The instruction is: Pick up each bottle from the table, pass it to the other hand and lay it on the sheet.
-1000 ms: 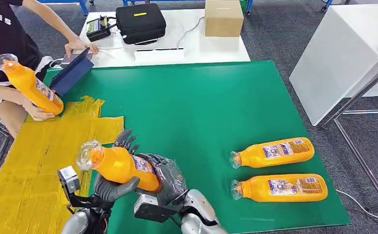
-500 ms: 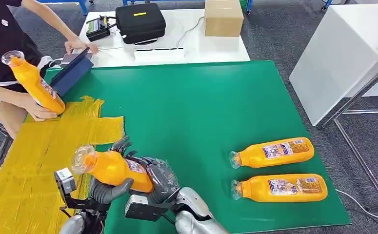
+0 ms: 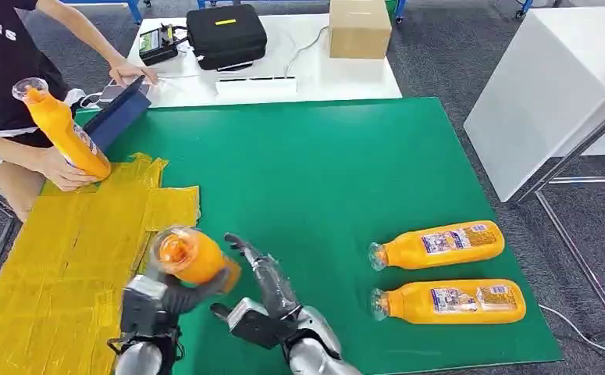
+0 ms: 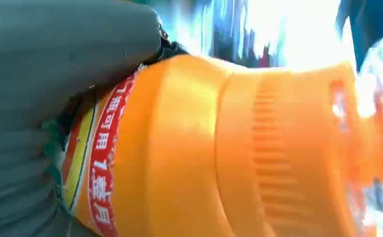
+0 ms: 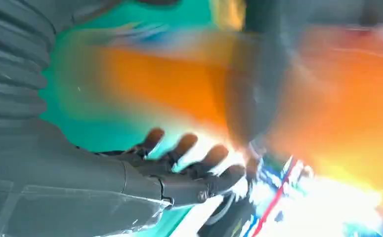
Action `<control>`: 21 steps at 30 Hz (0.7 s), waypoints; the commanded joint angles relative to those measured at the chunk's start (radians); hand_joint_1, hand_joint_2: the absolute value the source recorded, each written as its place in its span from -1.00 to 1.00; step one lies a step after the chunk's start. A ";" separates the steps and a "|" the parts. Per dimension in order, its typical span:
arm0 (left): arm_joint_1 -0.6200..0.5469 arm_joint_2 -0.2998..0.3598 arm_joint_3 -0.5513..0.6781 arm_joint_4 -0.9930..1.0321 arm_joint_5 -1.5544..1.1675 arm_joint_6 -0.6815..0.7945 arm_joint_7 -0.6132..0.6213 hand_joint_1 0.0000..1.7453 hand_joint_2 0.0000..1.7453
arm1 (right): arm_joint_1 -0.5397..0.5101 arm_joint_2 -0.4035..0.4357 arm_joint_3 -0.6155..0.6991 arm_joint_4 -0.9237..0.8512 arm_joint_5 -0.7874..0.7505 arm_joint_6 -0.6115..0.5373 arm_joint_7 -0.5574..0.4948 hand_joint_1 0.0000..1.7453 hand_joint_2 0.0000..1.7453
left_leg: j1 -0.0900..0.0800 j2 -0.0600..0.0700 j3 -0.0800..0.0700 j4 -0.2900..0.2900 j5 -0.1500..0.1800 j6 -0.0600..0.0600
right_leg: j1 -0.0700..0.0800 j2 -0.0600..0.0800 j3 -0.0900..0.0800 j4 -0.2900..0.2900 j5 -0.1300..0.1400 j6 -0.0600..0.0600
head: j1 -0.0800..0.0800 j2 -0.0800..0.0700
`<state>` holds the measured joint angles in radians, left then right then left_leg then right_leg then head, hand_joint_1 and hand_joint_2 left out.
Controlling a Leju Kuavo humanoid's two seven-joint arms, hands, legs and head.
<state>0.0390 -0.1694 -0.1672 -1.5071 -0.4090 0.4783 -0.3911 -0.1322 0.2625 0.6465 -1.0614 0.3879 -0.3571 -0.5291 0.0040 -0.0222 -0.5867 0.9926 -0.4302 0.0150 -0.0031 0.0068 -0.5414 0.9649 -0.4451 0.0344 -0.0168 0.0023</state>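
L hand (image 3: 176, 293) grips bottle (image 3: 190, 258) w/ fingers wrapped; R hand (image 3: 264, 281) spread, empty beside it; thin grip could drop bottle short of sheet (image 3: 49, 266).

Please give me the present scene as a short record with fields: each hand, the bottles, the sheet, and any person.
left hand: holds the orange bottle, cap end tilted toward the camera
right hand: open, fingers extended beside that bottle; contact cannot be told
bottles on table: two, lying on their sides on the green table, caps pointing left
yellow sheet: spread at the table's left side, no bottle lying flat on it
person: one hand holds a fourth bottle standing at the sheet's far edge
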 commanded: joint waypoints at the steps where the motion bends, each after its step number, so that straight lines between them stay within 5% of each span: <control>1: -0.031 -0.098 0.295 -0.090 -0.709 0.220 0.106 1.00 1.00 | 0.188 -0.009 -0.248 -0.306 -0.069 0.034 0.008 -1.00 1.00 | 0.001 0.001 0.004 0.000 -0.002 -0.001 | 0.001 -0.001 0.005 -0.001 -0.002 -0.001 | -0.002 0.000; 6: -0.042 -0.063 0.388 -0.105 -1.042 0.220 0.256 1.00 1.00 | 0.214 -0.008 -0.383 -0.362 -0.120 0.040 0.015 -1.00 1.00 | 0.001 -0.001 0.002 -0.001 -0.001 0.000 | 0.001 -0.001 0.003 -0.001 -0.001 0.000 | 0.000 0.000; 9: -0.085 0.111 0.328 0.085 -1.162 0.219 0.444 1.00 1.00 | 0.223 0.002 -0.450 -0.391 -0.117 0.065 0.008 -1.00 1.00 | 0.001 0.001 0.004 -0.002 -0.001 -0.001 | 0.001 -0.002 0.005 -0.002 -0.001 -0.001 | -0.001 0.000; 10: -0.150 0.273 0.119 0.222 -1.162 0.128 0.611 1.00 1.00 | 0.224 0.000 -0.460 -0.410 -0.109 0.069 0.000 -1.00 1.00 | 0.000 0.000 0.004 -0.003 0.000 -0.001 | 0.000 -0.003 0.004 -0.002 -0.001 -0.001 | -0.001 0.000; 15: -0.246 0.261 0.073 0.460 -1.157 0.123 0.576 1.00 1.00 | 0.220 -0.007 -0.462 -0.433 -0.105 0.075 -0.001 -1.00 1.00 | 0.001 -0.007 0.003 -0.003 0.002 -0.001 | 0.001 -0.008 0.004 -0.002 -0.001 -0.001 | -0.001 0.000; 21: -0.246 0.261 0.073 0.460 -1.157 0.123 0.576 1.00 1.00 | 0.220 -0.007 -0.462 -0.433 -0.105 0.075 -0.001 -1.00 1.00 | 0.002 -0.001 0.005 -0.001 0.000 0.000 | 0.002 -0.002 0.006 -0.002 -0.002 0.000 | -0.001 0.000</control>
<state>-0.1193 0.0374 -0.0214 -1.2458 -1.5507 0.6043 0.1850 0.0943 0.2613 0.2319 -1.4836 0.2838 -0.2857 -0.5314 0.0049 -0.0218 -0.5863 0.9924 -0.4289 0.0143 -0.0018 0.0067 -0.5412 0.9653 -0.4454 0.0338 -0.0175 0.0023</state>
